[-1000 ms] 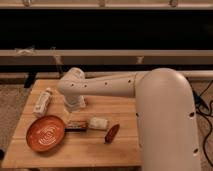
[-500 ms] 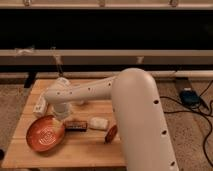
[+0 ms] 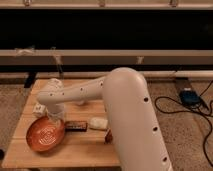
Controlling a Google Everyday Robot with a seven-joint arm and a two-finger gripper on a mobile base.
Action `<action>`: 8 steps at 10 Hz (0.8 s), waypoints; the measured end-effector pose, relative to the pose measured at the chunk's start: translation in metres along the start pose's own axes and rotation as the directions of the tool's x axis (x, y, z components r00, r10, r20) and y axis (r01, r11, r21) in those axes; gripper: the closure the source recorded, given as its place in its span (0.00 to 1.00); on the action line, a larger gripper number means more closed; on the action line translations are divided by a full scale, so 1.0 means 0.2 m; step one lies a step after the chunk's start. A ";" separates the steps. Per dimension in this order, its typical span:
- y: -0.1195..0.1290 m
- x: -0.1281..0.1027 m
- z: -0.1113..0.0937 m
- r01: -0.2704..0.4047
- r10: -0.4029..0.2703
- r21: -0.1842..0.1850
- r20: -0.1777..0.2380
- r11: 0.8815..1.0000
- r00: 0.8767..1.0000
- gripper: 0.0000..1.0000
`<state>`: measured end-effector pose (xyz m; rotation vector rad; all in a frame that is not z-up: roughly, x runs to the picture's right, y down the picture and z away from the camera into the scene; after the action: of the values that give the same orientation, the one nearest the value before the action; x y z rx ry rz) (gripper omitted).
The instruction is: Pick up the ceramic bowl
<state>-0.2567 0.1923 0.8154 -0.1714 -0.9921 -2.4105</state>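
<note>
End effector (image 3: 55, 119) hangs by rim of shallow orange-brown ringed ceramic bowl (image 3: 44, 137).

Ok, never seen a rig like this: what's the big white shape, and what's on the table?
The big white shape is a robot arm, reaching across a wooden table. One camera looks down on it. The arm ends in the gripper, low at the upper right rim of the ceramic bowl, the orange-brown dish it should pick up. Whether it holds the bowl cannot be told. Beside the bowl lie a dark flat block, a pale lump and a dark red oblong thing.
</note>
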 end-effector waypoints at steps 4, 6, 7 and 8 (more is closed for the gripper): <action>0.01 -0.02 -0.01 0.002 -0.002 -0.010 0.002 1.000 1.000 1.00; -0.02 -0.04 -0.10 0.016 -0.016 -0.017 -0.024 1.000 1.000 1.00; -0.04 -0.04 -0.16 0.021 -0.022 -0.020 -0.038 1.000 0.999 1.00; -0.07 -0.04 -0.21 0.031 -0.032 -0.023 -0.050 0.999 0.998 1.00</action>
<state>-0.2531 0.1755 0.7737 -0.1030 -0.9523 -2.4428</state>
